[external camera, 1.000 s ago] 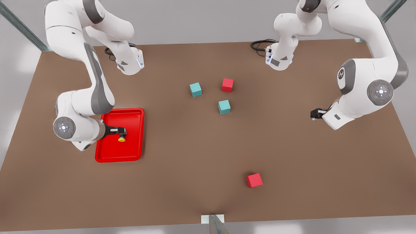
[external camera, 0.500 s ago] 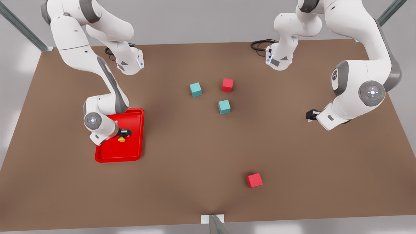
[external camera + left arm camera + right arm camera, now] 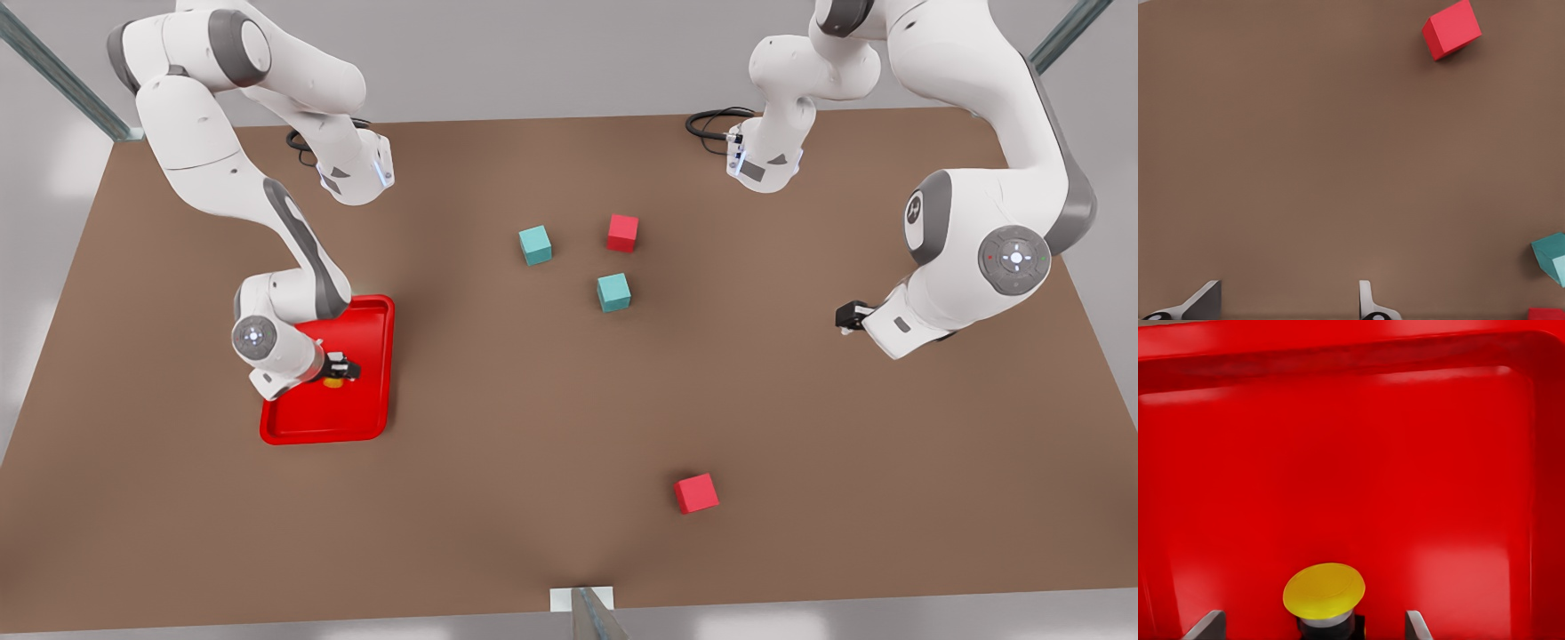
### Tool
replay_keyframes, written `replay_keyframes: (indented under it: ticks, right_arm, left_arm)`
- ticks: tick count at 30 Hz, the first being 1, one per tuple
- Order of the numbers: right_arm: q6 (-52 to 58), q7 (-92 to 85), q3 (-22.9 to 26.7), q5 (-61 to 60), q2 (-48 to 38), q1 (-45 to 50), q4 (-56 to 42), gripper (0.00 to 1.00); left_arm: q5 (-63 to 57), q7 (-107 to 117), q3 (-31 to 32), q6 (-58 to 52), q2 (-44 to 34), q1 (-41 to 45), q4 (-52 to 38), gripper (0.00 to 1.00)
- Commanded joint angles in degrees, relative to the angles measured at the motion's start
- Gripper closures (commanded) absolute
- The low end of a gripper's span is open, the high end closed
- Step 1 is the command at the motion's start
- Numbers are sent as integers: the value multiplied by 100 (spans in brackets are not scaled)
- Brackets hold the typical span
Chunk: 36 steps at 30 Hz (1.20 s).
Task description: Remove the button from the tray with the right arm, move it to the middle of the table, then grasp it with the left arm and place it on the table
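Right jaws astride button (image 3: 1324,592)

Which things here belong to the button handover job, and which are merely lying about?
Job: small yellow-capped grey-black button; shallow bright red tray; open right gripper straddling the button; open left gripper, waiting; brown table.

Lying about: two teal cubes; two red cubes.

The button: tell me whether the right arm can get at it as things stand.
Probably yes. The right gripper is open low in the tray, a finger on each side of the button, nothing between. The left gripper waits over the table.
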<state>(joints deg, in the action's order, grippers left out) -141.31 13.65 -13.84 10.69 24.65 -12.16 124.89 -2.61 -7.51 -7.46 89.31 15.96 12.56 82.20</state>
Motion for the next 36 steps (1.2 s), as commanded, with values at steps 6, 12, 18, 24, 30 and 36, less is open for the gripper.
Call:
replay_keyframes:
  ticks: [6, 12, 18, 24, 30, 36]
  right_arm:
    - [-169, 50, 4, -5, -109, -163, 325, 0]
    - [-187, 243, 4, -14, -65, -93, 334, 0]
    - [-125, 182, -5, -5, -13, -67, 334, 57]
    - [419, 103, -259, -5, -320, -67, 150, 61]
    - [1738, 551, -1279, -76, -347, 47, -1388, 61]
    - [2063, 2115, -1279, -629, -92, 1374, -2355, 61]
  left_arm:
    - [-3, -40, -1, -1, 30, 1, -3, 0]
    - [-3, -40, -1, 34, 38, 1, -3, 0]
    - [-3, -40, -1, 69, 38, 1, -3, 0]
    - [-3, -40, -1, 69, 38, 1, -3, 0]
    - [-12, -40, -1, 69, 38, 1, -3, 0]
    - [-12, -40, -1, 69, 38, 1, -3, 0]
